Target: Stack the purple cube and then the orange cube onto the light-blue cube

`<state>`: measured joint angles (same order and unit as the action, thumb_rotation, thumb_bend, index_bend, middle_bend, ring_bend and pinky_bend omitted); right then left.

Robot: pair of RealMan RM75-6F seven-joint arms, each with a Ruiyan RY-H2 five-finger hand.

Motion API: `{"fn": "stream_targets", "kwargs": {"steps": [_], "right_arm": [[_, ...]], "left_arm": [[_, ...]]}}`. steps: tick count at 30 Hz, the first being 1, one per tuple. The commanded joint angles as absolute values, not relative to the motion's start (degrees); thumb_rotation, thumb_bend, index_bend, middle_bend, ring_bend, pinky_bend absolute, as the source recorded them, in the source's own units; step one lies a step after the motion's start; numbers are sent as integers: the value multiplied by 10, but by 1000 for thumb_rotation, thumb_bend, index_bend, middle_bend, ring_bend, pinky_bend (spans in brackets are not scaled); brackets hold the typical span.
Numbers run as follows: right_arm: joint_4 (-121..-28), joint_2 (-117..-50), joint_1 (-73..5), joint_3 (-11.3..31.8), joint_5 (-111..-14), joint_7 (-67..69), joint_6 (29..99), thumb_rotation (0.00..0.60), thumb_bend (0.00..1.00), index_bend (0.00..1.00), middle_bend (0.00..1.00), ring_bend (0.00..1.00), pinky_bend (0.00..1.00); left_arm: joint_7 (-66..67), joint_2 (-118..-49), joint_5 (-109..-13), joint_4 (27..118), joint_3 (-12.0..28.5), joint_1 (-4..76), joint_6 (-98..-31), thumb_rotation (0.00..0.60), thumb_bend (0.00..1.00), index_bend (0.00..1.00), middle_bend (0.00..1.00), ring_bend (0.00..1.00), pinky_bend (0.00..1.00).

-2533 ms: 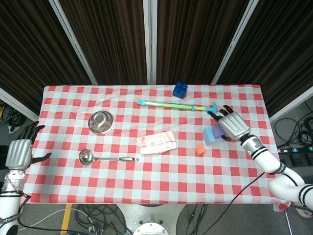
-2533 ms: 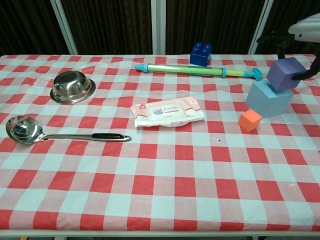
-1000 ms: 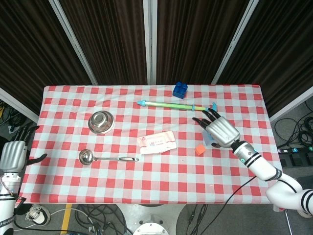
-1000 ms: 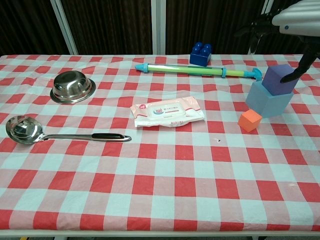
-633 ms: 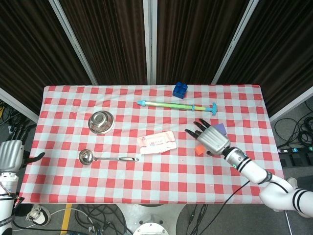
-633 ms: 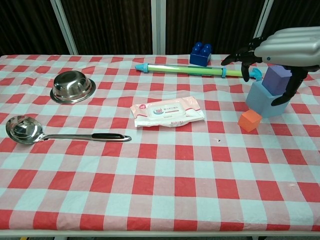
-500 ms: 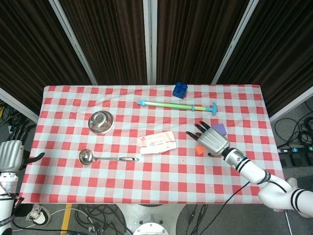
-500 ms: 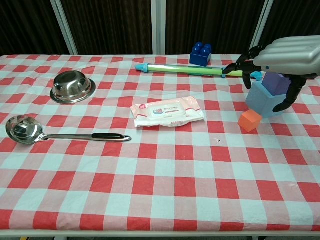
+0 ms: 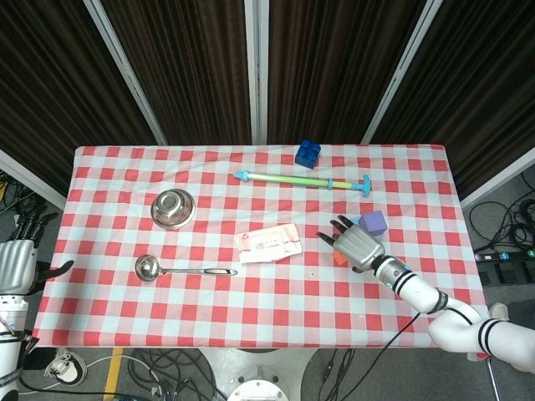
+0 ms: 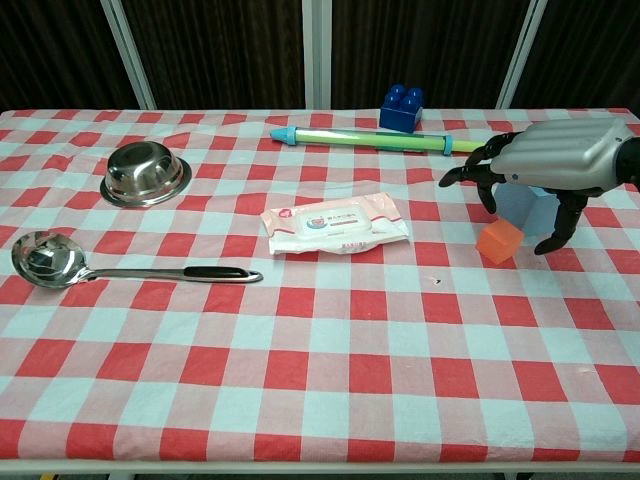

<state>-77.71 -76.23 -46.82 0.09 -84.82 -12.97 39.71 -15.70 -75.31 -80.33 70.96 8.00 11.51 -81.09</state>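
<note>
The purple cube (image 9: 373,222) sits on top of the light-blue cube (image 10: 519,206) at the table's right side; in the chest view my right hand hides the purple one. The small orange cube (image 10: 499,242) lies on the cloth just in front-left of that stack. My right hand (image 10: 545,160) hovers low over the orange cube with fingers spread and curved downward, holding nothing. In the head view the same right hand (image 9: 355,244) covers most of the orange cube. My left hand (image 9: 18,263) hangs off the table's left edge, fingers apart and empty.
A blue toy brick (image 10: 401,107) and a long green-and-blue tube (image 10: 395,140) lie at the back. A pack of wipes (image 10: 333,223) is in the middle. A steel bowl (image 10: 146,174) and a ladle (image 10: 120,265) are on the left.
My right hand released the purple cube onto the light-blue cube, then swung left and down until it hovers over the orange cube. My left hand barely moved.
</note>
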Motion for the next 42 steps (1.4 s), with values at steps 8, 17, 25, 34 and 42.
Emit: {"fn": "stream_targets", "kwargs": {"steps": [8,17,25,34,42], "right_arm": [[-733,-801,-480,1,-844,-124,384,600,60,0,378,71,56],[-704,-822,-486,-1,-847,-112,382,600,86,0,413,92,56],[-696,-828,-485,-1,-847,-111,391,600,112,0,462,133,60],[-709,-813,-484,5,-846,-109,408,600,125,0,490,152,64],[-757,-777,-486,25,-841,-128,435,600,134,0,501,152,64]], "left_arm": [[-155,-752,-803,709,81,114,-813,600,61,224,202,144,315],[-160,-752,-802,708,81,113,-811,600,60,224,202,144,315],[-163,-753,-802,706,81,113,-809,600,60,223,202,145,314],[-165,-752,-799,705,83,112,-810,600,60,224,202,144,314],[-168,-748,-796,707,86,110,-812,600,60,224,202,144,314]]}}
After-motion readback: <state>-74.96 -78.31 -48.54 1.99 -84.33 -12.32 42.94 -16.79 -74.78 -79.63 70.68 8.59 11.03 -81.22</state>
